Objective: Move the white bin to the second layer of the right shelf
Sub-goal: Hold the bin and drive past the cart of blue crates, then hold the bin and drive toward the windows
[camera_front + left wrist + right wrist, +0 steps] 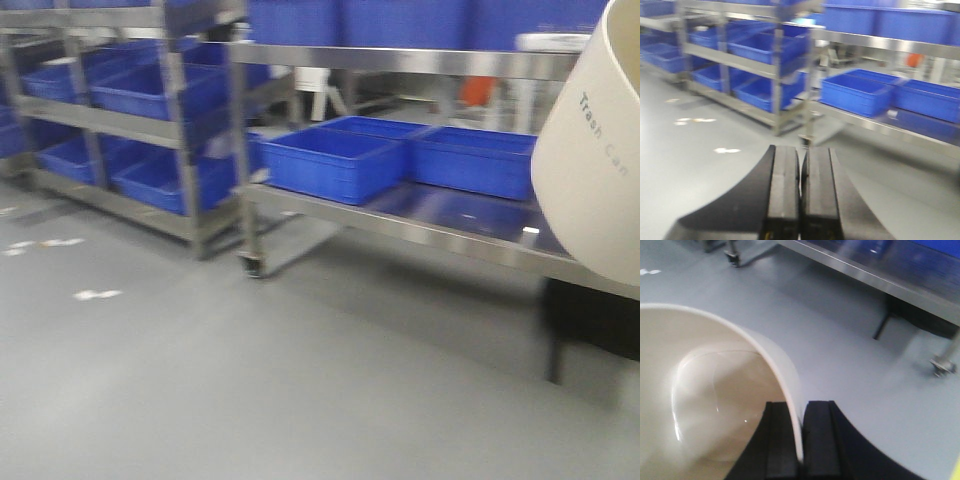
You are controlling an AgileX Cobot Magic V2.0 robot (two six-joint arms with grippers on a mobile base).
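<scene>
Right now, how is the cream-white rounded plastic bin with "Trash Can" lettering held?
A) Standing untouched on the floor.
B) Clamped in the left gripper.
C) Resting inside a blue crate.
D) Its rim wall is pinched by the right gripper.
D: in the right wrist view the right gripper clamps the white bin at its rim wall, one side inside and one outside; the left gripper is shut on nothing.

Blue crates (335, 165), grey floor (250, 380)

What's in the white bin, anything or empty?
Empty: inside the white bin only its bare base shows; the right pincer grips its rim.
</scene>
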